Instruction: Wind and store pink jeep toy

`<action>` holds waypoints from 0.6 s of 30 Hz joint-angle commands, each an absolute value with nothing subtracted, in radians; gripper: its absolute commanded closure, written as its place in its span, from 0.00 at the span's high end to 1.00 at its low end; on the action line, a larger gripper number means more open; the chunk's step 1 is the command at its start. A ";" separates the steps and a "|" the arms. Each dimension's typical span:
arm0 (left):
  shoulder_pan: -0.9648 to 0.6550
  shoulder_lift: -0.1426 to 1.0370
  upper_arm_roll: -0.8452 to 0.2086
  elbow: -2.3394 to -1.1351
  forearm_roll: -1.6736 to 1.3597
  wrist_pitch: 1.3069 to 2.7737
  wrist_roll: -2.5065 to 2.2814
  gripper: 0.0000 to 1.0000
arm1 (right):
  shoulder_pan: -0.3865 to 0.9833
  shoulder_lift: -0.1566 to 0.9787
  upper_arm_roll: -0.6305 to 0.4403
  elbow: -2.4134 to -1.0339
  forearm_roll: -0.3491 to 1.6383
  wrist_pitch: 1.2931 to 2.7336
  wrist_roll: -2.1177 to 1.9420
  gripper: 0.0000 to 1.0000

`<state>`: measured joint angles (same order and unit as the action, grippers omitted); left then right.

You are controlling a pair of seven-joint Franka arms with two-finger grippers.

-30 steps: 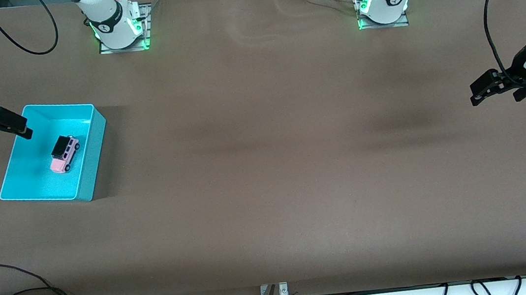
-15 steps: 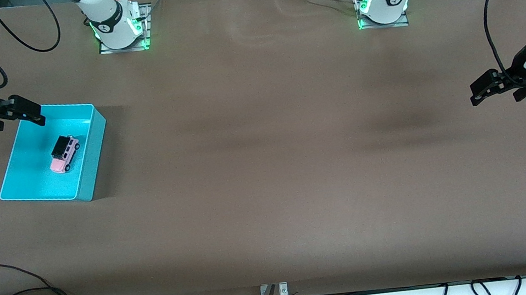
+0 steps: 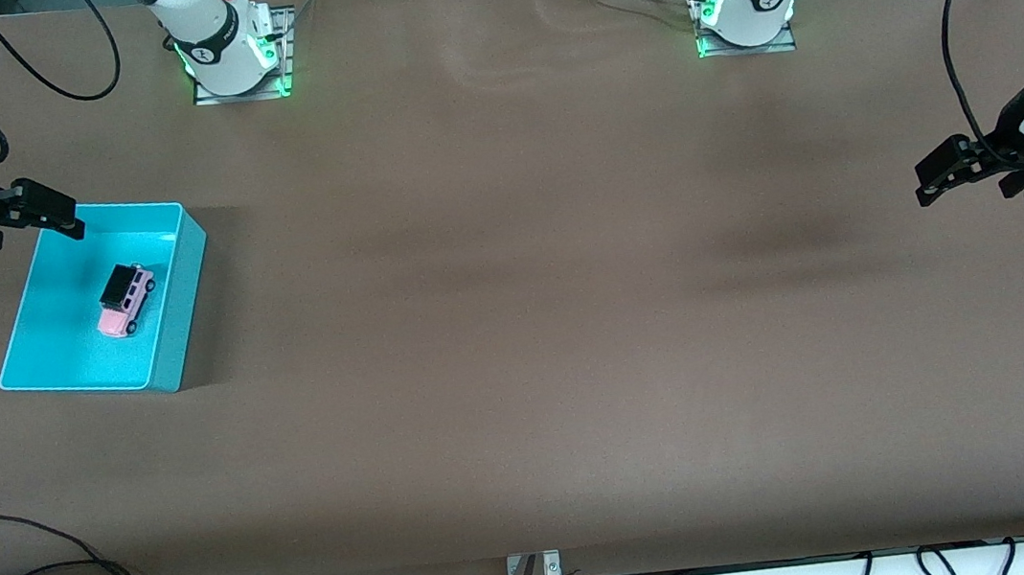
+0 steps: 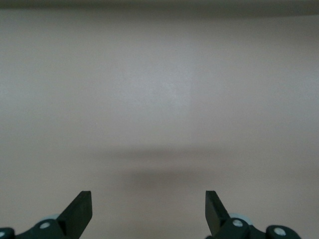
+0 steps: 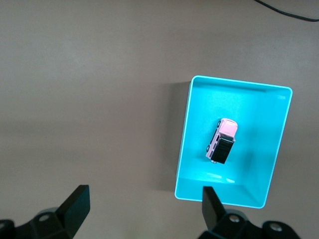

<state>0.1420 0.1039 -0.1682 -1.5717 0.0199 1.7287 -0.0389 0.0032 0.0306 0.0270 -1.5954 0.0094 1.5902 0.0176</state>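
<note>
— Brown desk (image 3: pixel 516 326) it was, bare across the middle, cables hanging off the edge nearest the front camera. What sat at the right arm's end?

— A turquoise bin (image 3: pixel 176 345), near that end's edge. The pink jeep toy (image 3: pixel 127 300) lay inside it on the floor, on its wheels, clear of all four walls, black roof up. From my right wrist camera I looked straight down on it (image 5: pixel 222 141).

— How did you judge it would handle?

— Light, hard plastic, stiff, a bit slick. It rolls, so I reckoned a pinch across the body sides, below the roof, would hold it best; pushing on either end would only scoot it along.

— And your right gripper?

— My right gripper (image 3: pixel 42 220) stood spread wide and empty, over the bin's corner farthest from the front camera at the desk-end side. Compared with a second earlier it had shifted slightly toward that corner, at the same height. The jeep hadn't budged.

— The other tool?

— My left gripper (image 3: pixel 942 171) waited over bare desk near the left arm's end, fingers (image 4: pixel 79 211) parted, nothing between them, just as it had been.
</note>
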 commanded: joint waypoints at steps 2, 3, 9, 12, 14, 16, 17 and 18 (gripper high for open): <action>0.146 0.097 -0.167 -1.582 0.009 1.736 -0.038 1.00 | 0.002 0.032 0.032 -1.572 0.003 1.566 0.011 1.00; 0.146 0.097 -0.169 -1.582 0.009 1.736 -0.038 1.00 | 0.002 0.031 0.034 -1.572 0.003 1.565 0.011 1.00; 0.146 0.097 -0.169 -1.582 0.009 1.736 -0.038 1.00 | 0.009 0.031 0.038 -1.569 0.009 1.566 0.012 1.00; 0.146 0.097 -0.167 -1.582 0.009 1.736 -0.038 1.00 | 0.008 0.031 0.034 -1.572 0.009 1.566 0.012 1.00; 0.146 0.097 -0.169 -1.582 0.009 1.736 -0.038 1.00 | 0.005 0.032 0.029 -1.569 0.009 1.568 0.006 1.00; 0.146 0.097 -0.169 -1.582 0.009 1.736 -0.038 1.00 | -0.003 0.037 0.026 -1.568 0.009 1.566 0.003 1.00; 0.146 0.097 -0.167 -1.582 0.009 1.736 -0.038 1.00 | -0.003 0.037 0.028 -1.568 0.008 1.566 0.005 1.00; 0.146 0.097 -0.167 -1.582 0.009 1.736 -0.038 1.00 | -0.003 0.037 0.028 -1.569 0.008 1.566 0.005 1.00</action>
